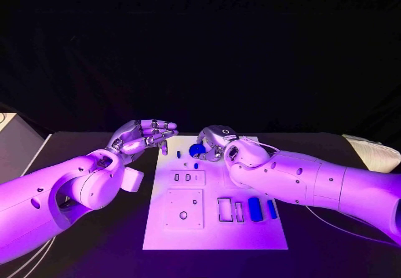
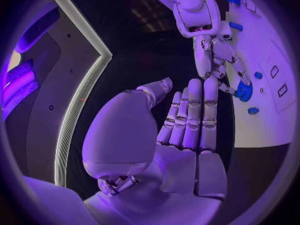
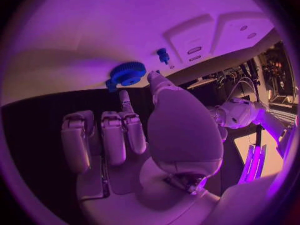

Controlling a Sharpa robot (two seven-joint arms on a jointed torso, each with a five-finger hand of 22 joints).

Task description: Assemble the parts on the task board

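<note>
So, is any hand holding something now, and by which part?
The right hand touches the round toothed blue gear at its rim with fingertips; a real grip cannot be told. The left hand holds nothing.

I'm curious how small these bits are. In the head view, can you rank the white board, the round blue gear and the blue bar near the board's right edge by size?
1. The task board, by far.
2. and 3. The blue gear and the blue bar look too alike to rank.

A black table (image 1: 100,231) is seen under coloured light, with a dark backdrop (image 1: 200,58) hung behind it. A pale piece of furniture (image 1: 15,147) is placed at the table's left edge, and a pale bundle (image 1: 372,152) is laid at its right far corner.
</note>
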